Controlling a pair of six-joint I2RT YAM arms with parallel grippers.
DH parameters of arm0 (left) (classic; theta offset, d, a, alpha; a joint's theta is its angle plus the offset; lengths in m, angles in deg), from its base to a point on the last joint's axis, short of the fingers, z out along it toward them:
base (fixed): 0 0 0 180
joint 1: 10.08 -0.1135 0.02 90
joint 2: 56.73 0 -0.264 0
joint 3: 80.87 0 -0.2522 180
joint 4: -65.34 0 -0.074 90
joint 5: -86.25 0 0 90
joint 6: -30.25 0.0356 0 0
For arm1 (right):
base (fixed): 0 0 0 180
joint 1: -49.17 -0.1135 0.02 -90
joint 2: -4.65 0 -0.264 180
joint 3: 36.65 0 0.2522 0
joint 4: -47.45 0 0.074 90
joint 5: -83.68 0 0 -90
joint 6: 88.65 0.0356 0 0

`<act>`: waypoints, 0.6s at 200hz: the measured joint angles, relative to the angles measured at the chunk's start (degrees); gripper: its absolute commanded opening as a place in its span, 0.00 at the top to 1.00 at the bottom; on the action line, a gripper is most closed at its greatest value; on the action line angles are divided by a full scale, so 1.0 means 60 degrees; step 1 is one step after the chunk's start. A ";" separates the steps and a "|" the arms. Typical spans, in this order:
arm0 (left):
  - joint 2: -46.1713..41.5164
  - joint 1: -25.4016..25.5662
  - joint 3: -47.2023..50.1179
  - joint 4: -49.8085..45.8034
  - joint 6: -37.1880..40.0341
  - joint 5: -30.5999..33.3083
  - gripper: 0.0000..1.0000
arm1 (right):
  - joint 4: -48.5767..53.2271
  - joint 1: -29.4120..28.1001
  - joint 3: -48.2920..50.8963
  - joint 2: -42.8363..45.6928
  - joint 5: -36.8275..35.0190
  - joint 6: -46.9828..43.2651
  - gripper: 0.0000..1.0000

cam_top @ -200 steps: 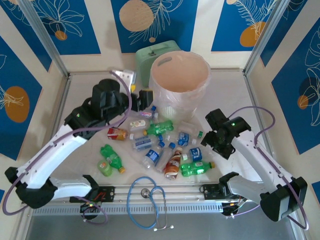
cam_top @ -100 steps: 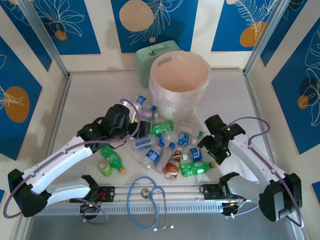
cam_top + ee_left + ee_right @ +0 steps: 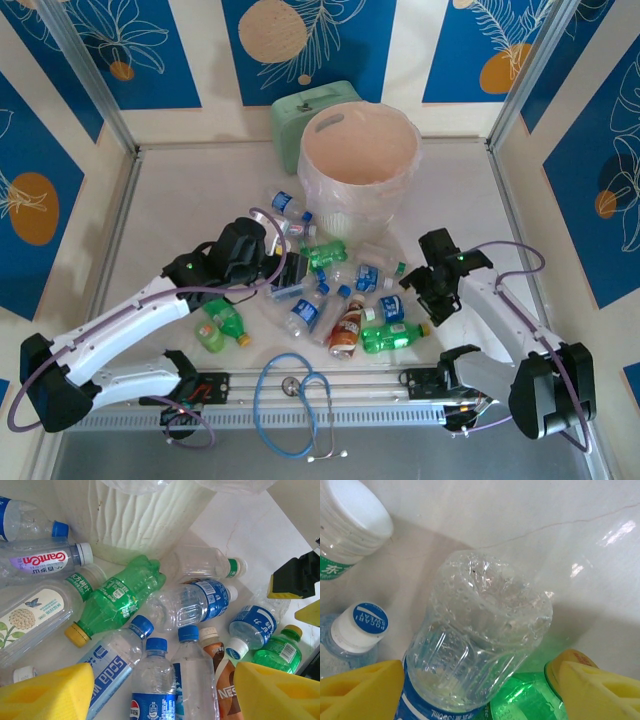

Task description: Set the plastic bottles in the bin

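Several plastic bottles point(image 3: 335, 295) lie in a heap in front of the bin point(image 3: 360, 150), a tall pale wastebasket lined with a bag; its ribbed wall point(image 3: 135, 525) rises behind the heap. My left gripper point(image 3: 290, 272) hangs open over the heap's left side. In the left wrist view its yellow pads point(image 3: 47, 695) flank a Pepsi-labelled bottle point(image 3: 155, 690) and a clear blue-capped one point(image 3: 192, 675), without touching them. My right gripper point(image 3: 420, 292) is open at the heap's right edge. Between its pads point(image 3: 360, 690) lies a clear bottle with a blue label point(image 3: 480, 645), above a green bottle point(image 3: 530, 700).
A mint-green box point(image 3: 305, 105) stands behind the bin. A blue stethoscope point(image 3: 295, 395) lies on the front rail. Two green bottles point(image 3: 222, 322) lie apart at the left, under my left arm. Slanted frame posts point(image 3: 85, 75) bound the table's sides.
My left arm swung from beside the bin forward and down onto the heap, uncovering two bottles near the bin's foot. My right gripper edged in toward the heap's right side.
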 measured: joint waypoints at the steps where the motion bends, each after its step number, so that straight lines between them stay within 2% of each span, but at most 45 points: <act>1: 0.0000 0.0000 0.0000 0.0000 0.0000 0.0000 0.27 | 0.0000 0.0004 -0.0004 -0.0004 -0.0004 0.0000 0.19; 75: 0.0084 0.0015 0.0018 0.0004 0.0000 -0.0044 0.27 | -0.0568 0.0357 -0.0004 -0.0903 -0.0007 0.0011 0.16; 120: 0.0142 0.0018 0.0106 0.0004 0.0000 -0.0066 0.26 | -0.0852 0.0601 -0.0004 -0.1439 -0.0036 0.0007 0.18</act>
